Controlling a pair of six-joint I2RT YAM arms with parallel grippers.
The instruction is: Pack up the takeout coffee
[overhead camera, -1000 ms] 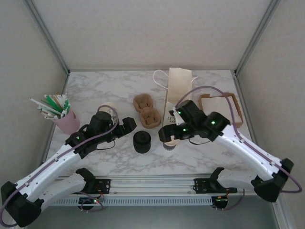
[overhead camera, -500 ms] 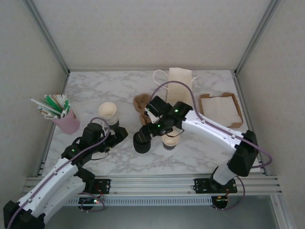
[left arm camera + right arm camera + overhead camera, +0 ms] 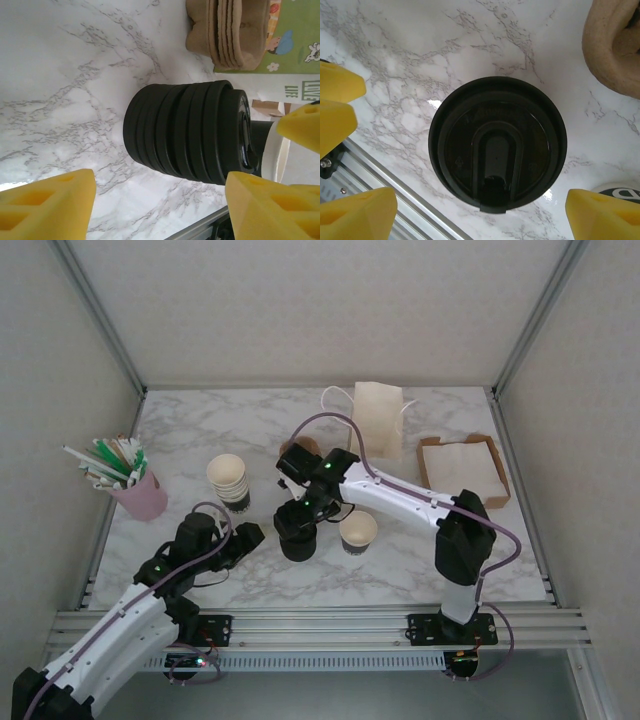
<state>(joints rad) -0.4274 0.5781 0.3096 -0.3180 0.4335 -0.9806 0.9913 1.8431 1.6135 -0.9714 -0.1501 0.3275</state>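
Lid stack (image 3: 497,145) — slotted top is seen from the right wrist, ribbed side from the left wrist; right gripper (image 3: 297,519) is held spread wide over it, clear of it; left gripper (image 3: 247,537) is parted, empty, just left of it; takeout coffee cup (image 3: 358,531) — lidless, upright, just right of the stack; marble table (image 3: 200,430); white enclosure walls (image 3: 300,310).

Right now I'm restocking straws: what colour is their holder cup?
The cup is pink; top external view.

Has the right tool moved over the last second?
Yes. The right tool swung left, away from the open paper cup, and is now above the stack of black lids.
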